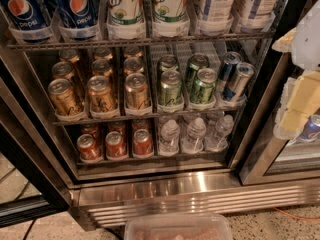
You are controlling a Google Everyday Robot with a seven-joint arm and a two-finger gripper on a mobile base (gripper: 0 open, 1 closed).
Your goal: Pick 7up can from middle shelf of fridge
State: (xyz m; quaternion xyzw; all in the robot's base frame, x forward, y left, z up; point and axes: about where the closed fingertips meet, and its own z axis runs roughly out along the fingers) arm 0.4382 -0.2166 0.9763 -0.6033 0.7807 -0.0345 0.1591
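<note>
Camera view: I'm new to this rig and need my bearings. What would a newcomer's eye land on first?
A large stainless-steel display fridge fills the frame, with short gold cans and short green cans in rows on the centre wire rack. On the top visible shelf along the top edge, two tall white-and-green 7UP cans stand between tall blue Pepsi cans and tall white cans. The robot's cream-and-white gripper hangs at the right edge.

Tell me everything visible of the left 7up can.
The left 7up can is tall, white with green lettering and band, its top cut off by the frame. It stands upright in a clear cup on the top visible shelf, between a Pepsi can and a second 7up can. The gripper is far right, apart.
</note>
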